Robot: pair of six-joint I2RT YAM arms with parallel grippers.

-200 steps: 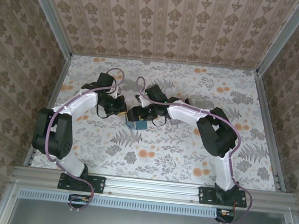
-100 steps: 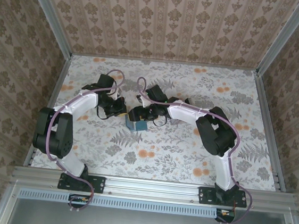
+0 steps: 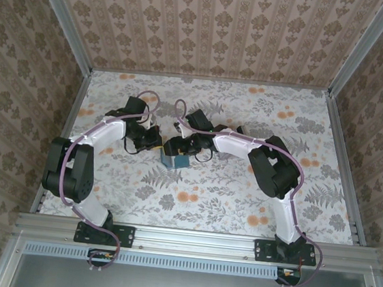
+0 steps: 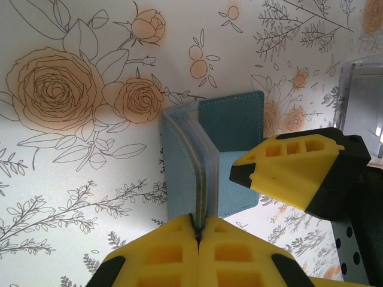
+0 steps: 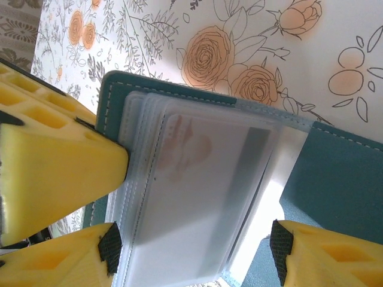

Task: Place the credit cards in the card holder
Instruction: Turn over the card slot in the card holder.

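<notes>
Overhead view. Table [image 3: 241, 190] with a floral cloth, walled on three sides with patterned paper. Both arms reach in to the middle of it. Left gripper [image 3: 154, 143] and right gripper [image 3: 176, 149] meet over the card holder [image 3: 176, 161], a small teal wallet lying on the cloth just in front of them. Jaw positions are too small to read from here.

Left wrist view. Card holder [image 4: 230, 131] stands opened on the cloth [image 4: 72, 89], teal cover to the right, lighter blue panel to the left, with the clear sleeves [image 4: 200, 179] edge-on between them. Left gripper [image 4: 197, 230] has its yellow fingers pressed together on the near edge of those sleeves. One yellow finger [image 4: 287, 170] of the right gripper lies across the teal cover. Clear slotted rack [image 4: 362, 89] sits at the right edge, apart from the wallet.

Right wrist view. Card holder [image 5: 335, 173] lies open with the clear sleeves [image 5: 143, 197] fanned out. A grey stripe and a reddish mark are reflections on the top sleeve. Right gripper [image 5: 191, 254] has its jaws apart, one finger on each side of the sleeve stack; whether the pads touch it cannot be told. Left gripper [image 5: 102, 140] pinches the sleeves at their left edge.
</notes>
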